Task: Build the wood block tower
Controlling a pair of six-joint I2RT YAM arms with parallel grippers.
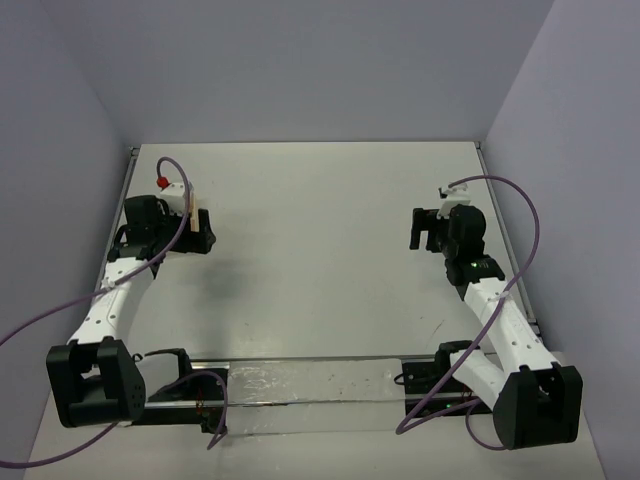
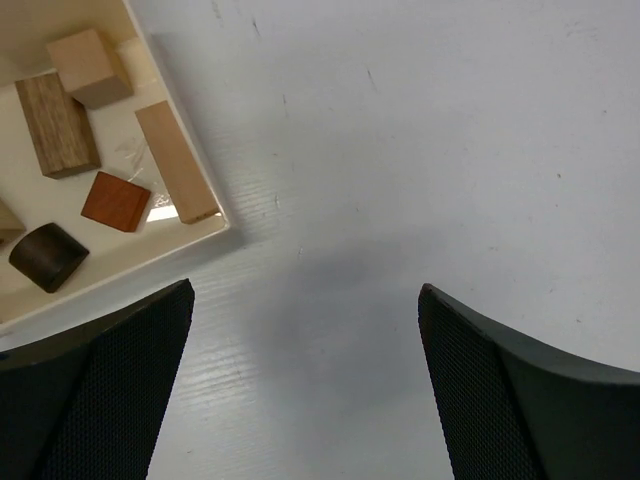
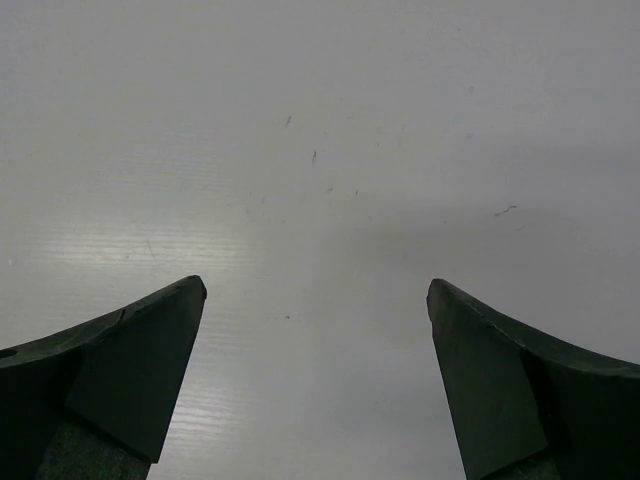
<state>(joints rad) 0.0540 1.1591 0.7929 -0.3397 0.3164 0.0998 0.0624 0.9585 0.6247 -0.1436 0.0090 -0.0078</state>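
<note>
Several wood blocks lie in a shallow cream tray (image 2: 213, 226) at the upper left of the left wrist view: a light tan cube (image 2: 88, 66), a brown grained block (image 2: 57, 123), a long tan piece (image 2: 177, 160), a reddish block (image 2: 116, 200) and a dark rounded block (image 2: 48, 256). My left gripper (image 2: 306, 290) is open and empty over bare table, just right of the tray's corner. In the top view it is at the far left (image 1: 200, 236). My right gripper (image 3: 316, 283) is open and empty over bare table at the right (image 1: 426, 229). No tower shows in any view.
In the top view the tray is almost wholly hidden under my left wrist; only a thin tan strip (image 1: 193, 218) shows. Grey walls close the table on the left, back and right. A shiny rail (image 1: 300, 385) runs between the arm bases.
</note>
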